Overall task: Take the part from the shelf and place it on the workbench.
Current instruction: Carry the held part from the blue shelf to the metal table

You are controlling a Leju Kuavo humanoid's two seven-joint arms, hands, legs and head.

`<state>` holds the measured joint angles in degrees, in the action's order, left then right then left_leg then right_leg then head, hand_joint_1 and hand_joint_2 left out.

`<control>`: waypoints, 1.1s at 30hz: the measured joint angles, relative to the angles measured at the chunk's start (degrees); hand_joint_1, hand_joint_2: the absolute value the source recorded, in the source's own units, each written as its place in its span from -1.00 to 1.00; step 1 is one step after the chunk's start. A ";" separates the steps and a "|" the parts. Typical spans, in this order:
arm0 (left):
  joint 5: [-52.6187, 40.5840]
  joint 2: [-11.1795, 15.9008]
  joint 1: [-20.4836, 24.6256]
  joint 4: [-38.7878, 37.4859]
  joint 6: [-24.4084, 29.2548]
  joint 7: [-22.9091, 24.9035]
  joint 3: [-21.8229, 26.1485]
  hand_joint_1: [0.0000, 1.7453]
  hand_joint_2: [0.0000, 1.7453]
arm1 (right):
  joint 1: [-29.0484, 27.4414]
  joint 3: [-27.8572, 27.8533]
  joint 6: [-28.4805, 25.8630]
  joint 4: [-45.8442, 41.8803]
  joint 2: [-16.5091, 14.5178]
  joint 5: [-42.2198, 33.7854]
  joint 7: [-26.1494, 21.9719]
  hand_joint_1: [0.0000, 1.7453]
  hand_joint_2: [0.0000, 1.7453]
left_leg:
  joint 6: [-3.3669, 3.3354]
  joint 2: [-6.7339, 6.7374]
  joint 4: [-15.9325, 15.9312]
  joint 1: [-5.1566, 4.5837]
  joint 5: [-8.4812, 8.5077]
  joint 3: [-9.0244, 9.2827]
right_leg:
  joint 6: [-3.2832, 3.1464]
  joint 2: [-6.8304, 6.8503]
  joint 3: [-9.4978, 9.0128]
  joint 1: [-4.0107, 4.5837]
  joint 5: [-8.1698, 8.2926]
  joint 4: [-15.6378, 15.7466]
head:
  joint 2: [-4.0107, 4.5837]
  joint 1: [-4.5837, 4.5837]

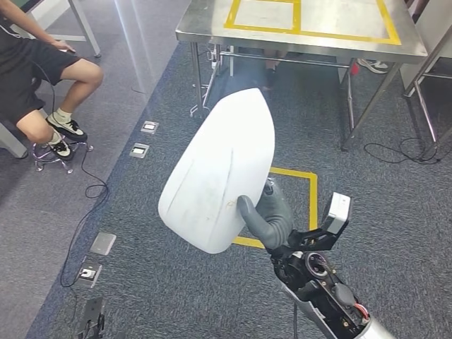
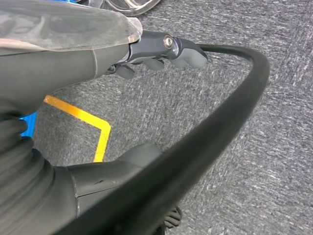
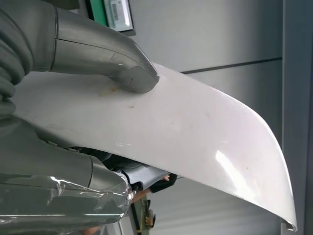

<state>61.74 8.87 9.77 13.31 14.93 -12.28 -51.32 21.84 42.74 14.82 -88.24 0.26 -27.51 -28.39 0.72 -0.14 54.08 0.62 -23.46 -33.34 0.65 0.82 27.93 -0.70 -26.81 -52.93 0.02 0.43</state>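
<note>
In the head view my right hand [image 1: 270, 215] holds up a large white curved part [image 1: 218, 169] above the grey carpet. Its thumb lies across the part's near edge. The right wrist view shows the same white part [image 3: 191, 132] close up, with the thumb [image 3: 110, 58] pressed on one face and darker fingers under the other. The steel workbench [image 1: 203, 25] stands ahead at the top of the head view, with a yellow tape rectangle [image 1: 311, 32] on its top. My left hand [image 2: 55, 68] hangs over the carpet, fingers [image 2: 173, 49] extended and holding nothing.
A person [image 1: 32, 78] sits on a chair at the far left. A yellow tape square [image 1: 312, 191] marks the floor under the part. Floor sockets [image 1: 140, 150] and a cable [image 1: 85, 205] lie on the left. A black hose [image 2: 229, 117] crosses the left wrist view.
</note>
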 joint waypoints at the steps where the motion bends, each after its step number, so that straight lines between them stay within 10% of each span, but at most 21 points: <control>1: 0.08 0.01 0.00 0.00 0.00 0.00 0.04 -1.00 1.00 | 0.12 0.02 0.10 0.05 0.00 -0.11 0.00 1.00 1.00 | 0.00 0.00 0.00 -0.02 0.00 0.00 | 0.02 0.00 0.00 0.04 -0.01 0.00 | 0.00 -0.04; 33: 0.62 -0.14 0.90 0.02 -3.43 -0.49 2.36 -1.00 1.00 | 0.64 0.12 -1.66 3.11 0.11 -1.28 -0.86 1.00 1.00 | 0.07 0.08 -0.08 0.22 0.02 0.14 | -0.01 -0.03 0.03 0.32 -0.09 -0.10 | 0.00 -0.32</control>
<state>62.36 8.73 10.68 13.33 11.50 -12.78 -48.96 22.49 42.86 13.16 -85.13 0.38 -28.79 -29.26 0.79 -0.06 54.00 0.84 -23.44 -33.20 0.63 0.79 27.96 -0.38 -26.90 -53.02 0.02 0.10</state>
